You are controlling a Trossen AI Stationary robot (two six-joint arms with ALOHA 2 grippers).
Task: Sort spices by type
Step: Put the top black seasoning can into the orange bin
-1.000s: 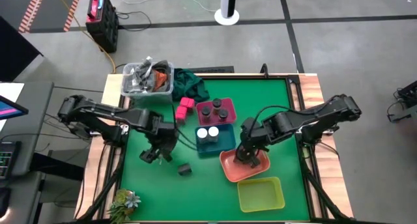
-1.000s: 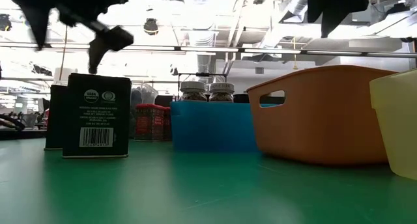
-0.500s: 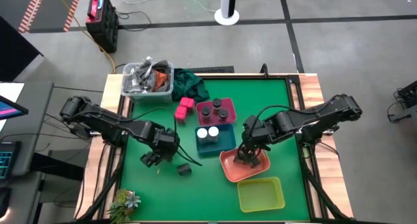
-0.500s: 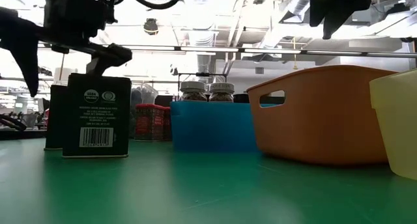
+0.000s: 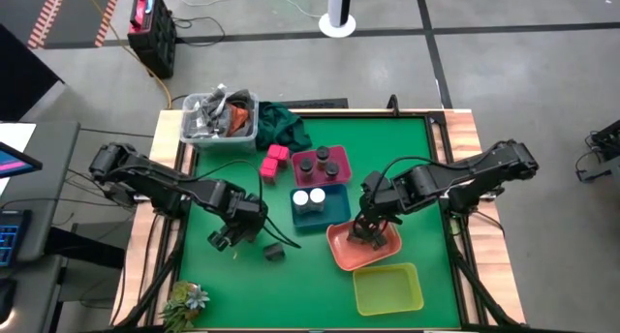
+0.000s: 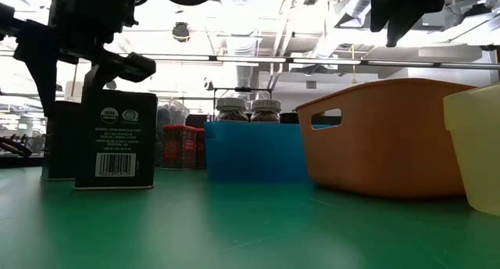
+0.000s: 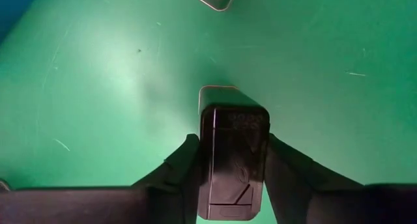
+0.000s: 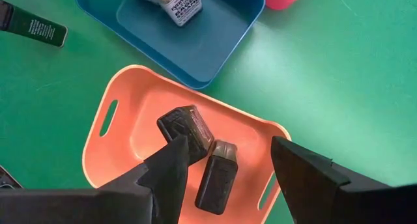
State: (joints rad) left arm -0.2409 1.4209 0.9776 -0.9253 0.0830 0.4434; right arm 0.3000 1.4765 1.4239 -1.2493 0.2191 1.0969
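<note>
The dark grey box (image 7: 233, 160) stands on the green table (image 5: 407, 159) at about 8 o'clock from the table's middle, with the left gripper (image 7: 231, 168) clamped on its two sides; its top face carries no readable print. A second box (image 6: 117, 138) nearby shows a barcode and a round seal, the small text illegible. At 4 o'clock, the right gripper (image 8: 228, 168) hangs with fingers apart over the salmon tray (image 8: 130, 126), where two boxes (image 8: 199, 152) lie. White-capped jars (image 5: 308, 197) sit in the blue tray (image 5: 334, 215), labels too small to read.

Bright overhead lights glare, leaving the arms backlit silhouettes.
</note>
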